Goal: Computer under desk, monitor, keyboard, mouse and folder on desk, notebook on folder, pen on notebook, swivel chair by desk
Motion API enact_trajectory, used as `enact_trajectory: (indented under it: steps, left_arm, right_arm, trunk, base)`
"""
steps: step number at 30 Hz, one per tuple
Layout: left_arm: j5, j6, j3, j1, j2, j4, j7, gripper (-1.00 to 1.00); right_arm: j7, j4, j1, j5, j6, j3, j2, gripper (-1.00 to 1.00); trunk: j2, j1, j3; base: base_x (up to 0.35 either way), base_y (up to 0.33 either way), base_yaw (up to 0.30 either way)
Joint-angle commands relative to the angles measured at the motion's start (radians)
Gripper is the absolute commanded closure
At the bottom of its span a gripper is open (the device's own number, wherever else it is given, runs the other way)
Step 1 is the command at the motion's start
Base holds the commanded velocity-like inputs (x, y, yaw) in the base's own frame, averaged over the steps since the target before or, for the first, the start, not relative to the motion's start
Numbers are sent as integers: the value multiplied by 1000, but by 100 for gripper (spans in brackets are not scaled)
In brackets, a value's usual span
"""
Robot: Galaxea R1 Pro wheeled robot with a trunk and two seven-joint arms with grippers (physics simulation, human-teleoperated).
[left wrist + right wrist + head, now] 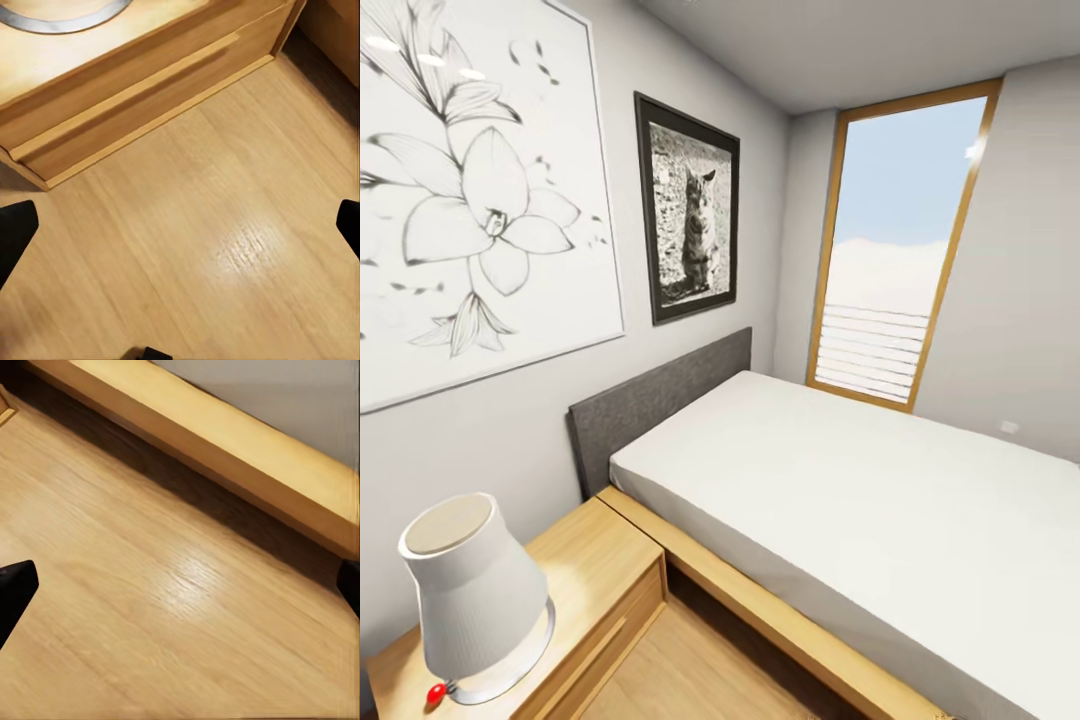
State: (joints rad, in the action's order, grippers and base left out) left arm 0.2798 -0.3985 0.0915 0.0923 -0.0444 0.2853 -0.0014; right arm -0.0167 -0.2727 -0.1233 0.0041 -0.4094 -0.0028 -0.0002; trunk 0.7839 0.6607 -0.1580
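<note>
None of the desk, computer, monitor, keyboard, mouse, folder, notebook, pen or swivel chair is in view. In the left wrist view my left gripper (pixel 180 229) is open, its black fingertips (pixel 15 229) far apart at the frame's edges over bare wooden floor beside a nightstand. In the right wrist view my right gripper (pixel 180 589) is open too, its dark fingertips (pixel 15 592) spread wide above the floor near the bed's wooden frame. Nothing lies between either pair of fingers.
A bed (pixel 880 500) with a white mattress, grey headboard and light wooden frame (pixel 225 442) runs along the wall. A wooden nightstand (pixel 595 570) (pixel 142 82) holds a white lamp (pixel 475 595). Two framed pictures hang above, and a tall window (pixel 900 250) stands at the far end.
</note>
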Motion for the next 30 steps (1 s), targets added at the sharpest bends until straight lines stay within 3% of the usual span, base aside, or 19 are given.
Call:
enact_trajectory:
  steps: [1, 5, 13, 19, 30]
  left_arm:
    - [2, -10, 1, 0, 1, -4, 0, -100]
    - [-2, -63, -9, 1, 3, -52, 0, -100]
    - [-1, -82, -108, 1, 14, -84, 4, -100]
    - [-1, -80, -121, 1, 25, -90, 4, -100]
    - [-1, -81, -122, 1, 26, -92, 4, -100]
  right_arm:
    - [-2, 1, -1, 0, -3, 0, 0, -100]
    - [-2, 1, -1, -1, -1, 0, 0, -100]
    - [28, 1, -1, -2, 5, 1, 0, -100]
    - [80, 1, -1, -3, 12, -1, -1, -100]
    - [108, 3, -1, 0, 15, 1, 0, -100]
  trunk:
    - [1, 0, 0]
    - [1, 0, 4]
    - [1, 0, 12]
    - [1, 0, 16]
    - [1, 0, 10]
  base:
    - [0, 0, -250]
    - [0, 0, -250]
    - [-76, 0, -250]
    - [-264, -14, -265]
    - [-30, -5, -276]
